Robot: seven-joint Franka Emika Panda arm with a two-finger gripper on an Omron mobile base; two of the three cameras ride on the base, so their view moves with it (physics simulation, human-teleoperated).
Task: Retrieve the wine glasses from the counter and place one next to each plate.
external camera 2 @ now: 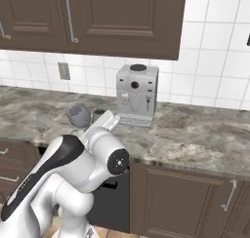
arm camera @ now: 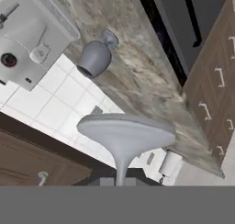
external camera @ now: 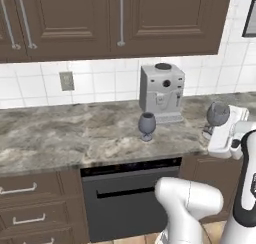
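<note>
My gripper (external camera: 210, 130) is shut on the stem of the larger smoky grey wine glass (external camera: 218, 114), which it holds above the counter (external camera: 60, 133) to the right of the coffee machine. In the hand view this glass (arm camera: 126, 136) fills the middle, with its stem running down between my gripper (arm camera: 120, 182) tips. From the right base view the held glass (external camera 2: 78, 115) sits just left of the hand. The smaller wine glass (external camera: 146, 125) stands upright on the counter in front of the machine, and also shows as the smaller glass (arm camera: 96, 57). The plates are out of view.
A grey coffee machine (external camera: 161, 90) stands at the back of the counter against the white tiles. Dark upper cabinets (external camera: 120, 23) hang above it. A dishwasher (external camera: 130, 193) sits under the counter edge, with drawers (external camera: 30, 203) to its left. A wall outlet (external camera: 66, 80) is in the tiles.
</note>
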